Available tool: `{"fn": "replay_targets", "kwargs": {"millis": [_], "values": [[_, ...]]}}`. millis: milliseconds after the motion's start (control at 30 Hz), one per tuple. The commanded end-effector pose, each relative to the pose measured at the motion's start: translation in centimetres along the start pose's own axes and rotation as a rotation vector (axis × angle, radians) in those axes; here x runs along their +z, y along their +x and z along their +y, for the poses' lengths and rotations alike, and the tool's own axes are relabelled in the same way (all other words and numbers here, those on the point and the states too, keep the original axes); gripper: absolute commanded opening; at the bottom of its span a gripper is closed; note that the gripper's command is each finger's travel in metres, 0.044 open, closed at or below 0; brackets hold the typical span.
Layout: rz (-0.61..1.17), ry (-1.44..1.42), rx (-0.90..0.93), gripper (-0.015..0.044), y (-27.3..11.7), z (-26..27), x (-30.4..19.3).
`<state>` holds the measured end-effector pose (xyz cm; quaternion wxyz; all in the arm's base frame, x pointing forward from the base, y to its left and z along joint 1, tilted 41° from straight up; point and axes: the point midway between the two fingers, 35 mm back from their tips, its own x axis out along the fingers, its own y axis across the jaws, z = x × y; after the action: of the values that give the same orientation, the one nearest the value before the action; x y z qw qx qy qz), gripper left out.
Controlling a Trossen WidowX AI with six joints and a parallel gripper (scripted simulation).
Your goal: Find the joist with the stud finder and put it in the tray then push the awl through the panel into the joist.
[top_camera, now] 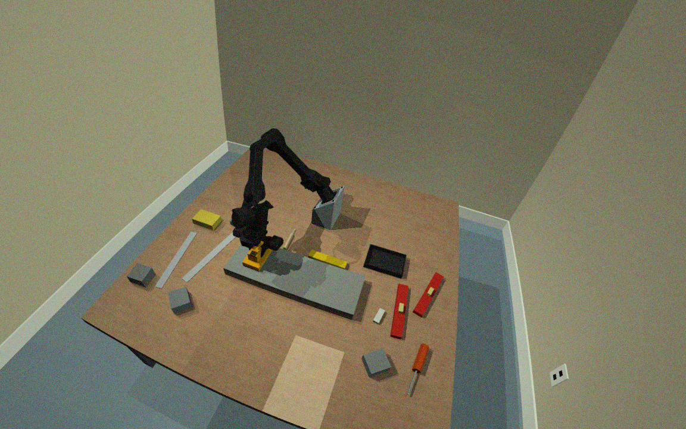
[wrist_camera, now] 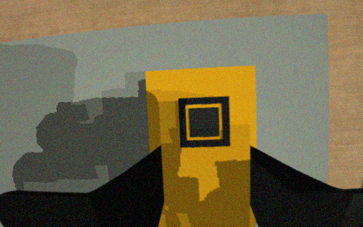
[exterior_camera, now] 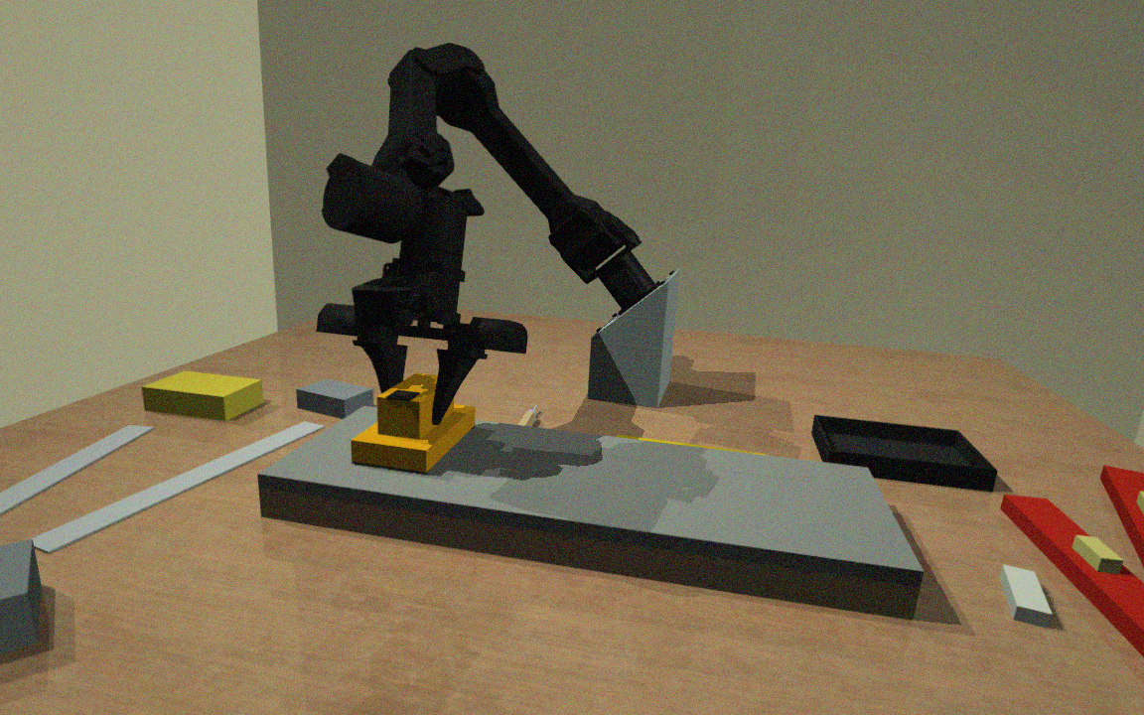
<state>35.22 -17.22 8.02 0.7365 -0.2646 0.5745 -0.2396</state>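
Note:
My gripper is shut on the orange-yellow stud finder by its raised body. The stud finder is upright, on or just above the left end of the grey floor panel. Its square display is dark inside a thin yellow outline. The black tray stands empty behind the panel's right end. A slim tan pointed tool lies behind the panel. An orange-handled tool with a grey shaft lies at front right. I cannot tell which is the awl. The joist is hidden.
A yellow bar lies close behind the panel. Two red levels and a small white block lie right. Grey strips, grey blocks and a yellow block lie left.

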Motion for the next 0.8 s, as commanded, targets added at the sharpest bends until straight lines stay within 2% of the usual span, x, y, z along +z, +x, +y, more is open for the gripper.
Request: {"fn": "replay_targets", "kwargs": {"millis": [0,767], "values": [[0.004,-0.004,0.002,0.0,0.2,1.5,0.0],[0.004,-0.003,0.006,0.0,0.1,8.7,-0.1]]}}
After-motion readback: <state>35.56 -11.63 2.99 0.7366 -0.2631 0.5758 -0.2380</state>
